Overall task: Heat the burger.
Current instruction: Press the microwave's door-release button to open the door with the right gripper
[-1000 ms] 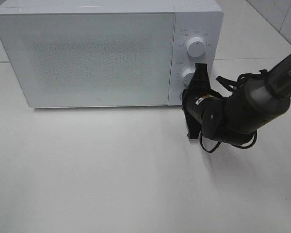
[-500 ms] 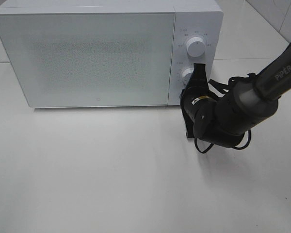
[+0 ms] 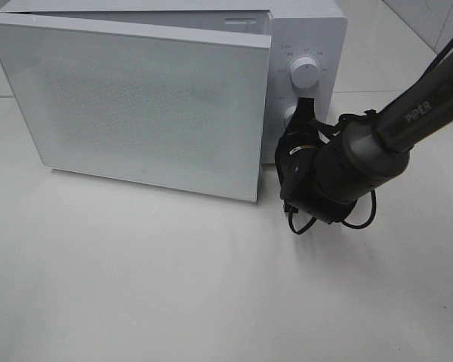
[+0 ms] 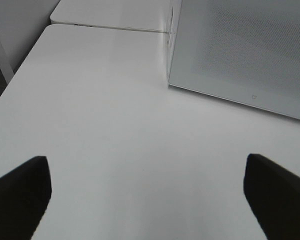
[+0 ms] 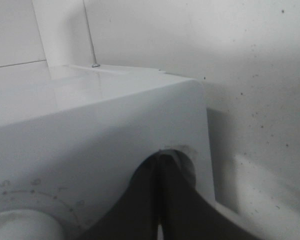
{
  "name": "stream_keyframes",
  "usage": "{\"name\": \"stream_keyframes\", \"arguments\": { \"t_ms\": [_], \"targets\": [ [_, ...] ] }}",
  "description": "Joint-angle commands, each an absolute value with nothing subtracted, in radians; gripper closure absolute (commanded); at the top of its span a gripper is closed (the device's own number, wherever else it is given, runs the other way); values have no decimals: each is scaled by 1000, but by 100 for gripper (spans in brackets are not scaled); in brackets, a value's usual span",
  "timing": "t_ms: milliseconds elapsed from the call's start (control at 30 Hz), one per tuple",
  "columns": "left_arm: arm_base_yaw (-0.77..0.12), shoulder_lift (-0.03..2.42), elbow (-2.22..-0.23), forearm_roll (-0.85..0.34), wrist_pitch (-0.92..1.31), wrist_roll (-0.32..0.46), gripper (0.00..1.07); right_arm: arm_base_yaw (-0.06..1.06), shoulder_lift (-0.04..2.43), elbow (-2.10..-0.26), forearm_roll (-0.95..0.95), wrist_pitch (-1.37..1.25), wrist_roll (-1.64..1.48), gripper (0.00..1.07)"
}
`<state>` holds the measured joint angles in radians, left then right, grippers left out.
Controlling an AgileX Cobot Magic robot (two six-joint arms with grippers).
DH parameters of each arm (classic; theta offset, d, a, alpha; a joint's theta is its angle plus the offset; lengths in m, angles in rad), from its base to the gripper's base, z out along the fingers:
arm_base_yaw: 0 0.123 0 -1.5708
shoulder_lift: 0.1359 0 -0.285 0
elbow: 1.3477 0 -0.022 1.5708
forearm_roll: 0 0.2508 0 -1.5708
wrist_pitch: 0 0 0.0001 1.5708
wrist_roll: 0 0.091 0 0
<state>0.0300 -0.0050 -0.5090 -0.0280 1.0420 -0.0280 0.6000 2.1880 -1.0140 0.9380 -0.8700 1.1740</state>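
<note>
Microwave door (image 3: 136, 105) has swung ajar beside right hand (image 3: 305, 110).

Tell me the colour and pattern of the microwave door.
The microwave door is white with a fine dotted mesh, best seen in the exterior high view.

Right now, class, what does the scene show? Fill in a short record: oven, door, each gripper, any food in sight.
microwave: white, stands on the table
door: ajar, its free edge stands out from the body
right gripper: shut, tips at the door button below the lower dial
left gripper: open, above the table, holding nothing
food: none in sight in any view
</note>
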Motion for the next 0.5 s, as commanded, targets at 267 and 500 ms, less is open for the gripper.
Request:
{"name": "stream_keyframes", "arguments": {
  "t_ms": [267, 500],
  "targets": [
    [34, -26, -506, -29, 1036, -26, 4, 548, 2157, -1137, 768, -1224, 1165, 107],
    [34, -26, -506, -29, 1036, -26, 4, 553, 2140, -1109, 746, -1170, 1176, 107]
  ]
}}
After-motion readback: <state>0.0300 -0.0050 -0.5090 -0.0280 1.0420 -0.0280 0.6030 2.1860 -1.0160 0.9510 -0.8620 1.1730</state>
